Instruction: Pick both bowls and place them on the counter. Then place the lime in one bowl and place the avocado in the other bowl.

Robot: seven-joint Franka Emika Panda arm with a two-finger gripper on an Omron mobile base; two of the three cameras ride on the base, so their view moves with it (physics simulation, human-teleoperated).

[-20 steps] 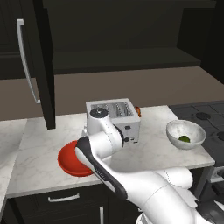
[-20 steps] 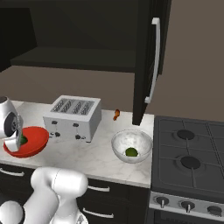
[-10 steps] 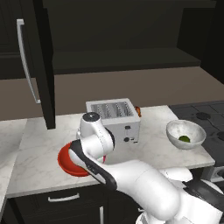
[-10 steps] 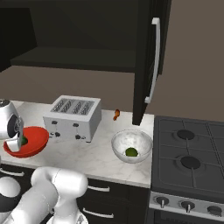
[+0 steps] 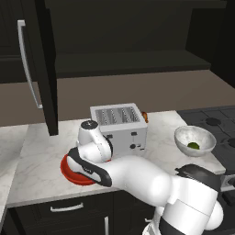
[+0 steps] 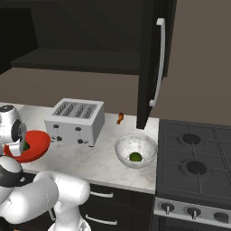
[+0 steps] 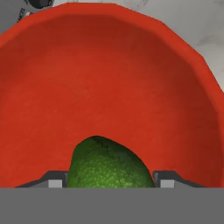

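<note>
The claw (image 7: 105,186) sat low over the red bowl (image 7: 109,83), its two dark tips flanking the avocado (image 7: 109,168) and apparently grasping it across its width (contact itself was hidden at the frame's bottom). The sound move, I judged, was to let go only once the fruit rested on the bowl's floor, then rise straight up so the rounded, pebbly-skinned avocado would not roll against the glossy, shallow sloped wall. The red bowl stood on the veined white marble worktop (image 5: 36,160), left of the boxy metal toaster (image 5: 120,126). Farther right, the deeper marbled white bowl (image 5: 195,140) held the small green lime (image 5: 193,146).
</note>
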